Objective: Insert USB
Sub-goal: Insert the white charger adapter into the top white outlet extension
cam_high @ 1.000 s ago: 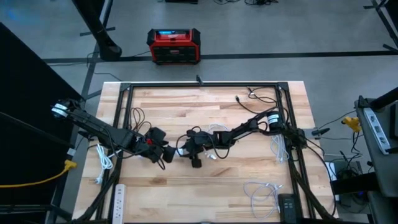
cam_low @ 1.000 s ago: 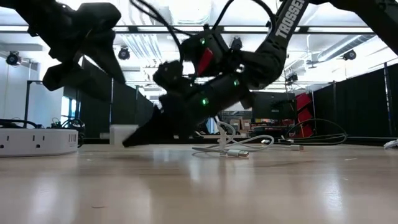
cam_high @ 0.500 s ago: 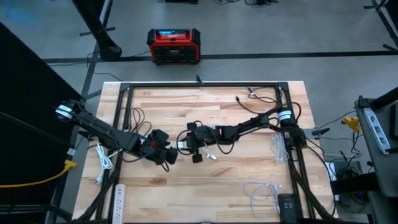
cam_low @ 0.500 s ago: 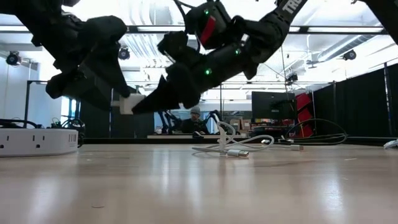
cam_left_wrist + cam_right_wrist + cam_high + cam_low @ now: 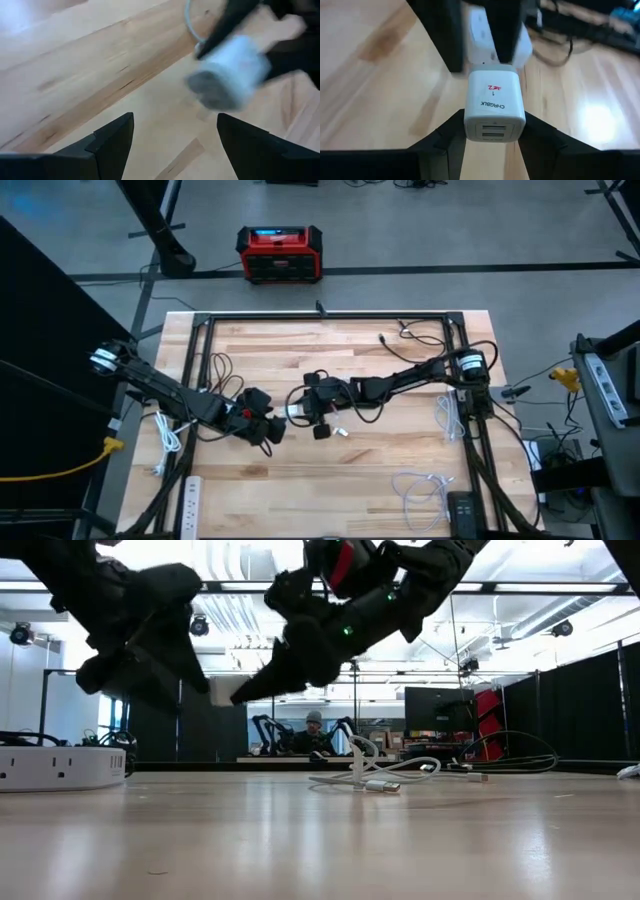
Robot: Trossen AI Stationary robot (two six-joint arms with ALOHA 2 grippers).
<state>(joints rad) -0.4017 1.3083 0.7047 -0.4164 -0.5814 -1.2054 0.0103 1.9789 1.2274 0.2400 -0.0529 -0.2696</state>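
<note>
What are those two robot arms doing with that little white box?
The right pincer is shut on a white USB charger block and holds it up above the wooden table, near the middle. The left pincer is open and empty, close by and facing the block. A white USB cable lies on the table, not plugged in yet. A power strip sits at the table's edge.

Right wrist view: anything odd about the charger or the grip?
Nothing stands out. The white charger sits square between the right gripper fingers, ports facing the camera, lifted off the table. No cable is plugged into it.
</note>
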